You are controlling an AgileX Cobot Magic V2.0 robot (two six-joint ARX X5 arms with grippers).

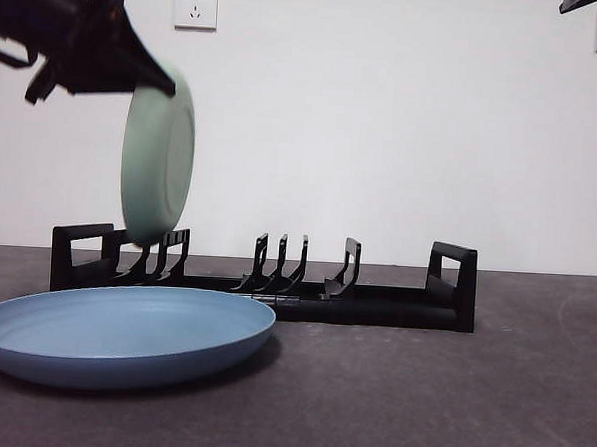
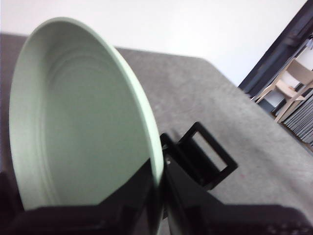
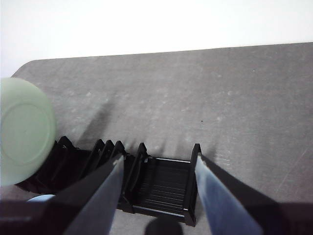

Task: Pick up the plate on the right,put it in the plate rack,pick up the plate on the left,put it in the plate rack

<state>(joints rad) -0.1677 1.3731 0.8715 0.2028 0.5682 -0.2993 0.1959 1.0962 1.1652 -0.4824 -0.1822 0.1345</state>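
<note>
Green plate going into the rack

Front: green plate [image 1: 158,161] hangs on edge over the plate rack's [image 1: 265,282] end prongs; blue plate [image 1: 123,332] lies flat nearby

Left wrist: my left gripper [image 2: 159,196] pinches its rim, stiff, light, probably slippery

Right wrist: right gripper [image 3: 159,169] spread empty above the rack

Left end effector [image 1: 151,76] raised, clamped, right end effector [image 3: 159,169] parted

You're looking at matte black arms: the left gripper [image 1: 151,76] is showing angular, boxy black housing, while the right gripper [image 3: 159,166] is showing two flat, tapering jaws catching bluish-grey light.
</note>
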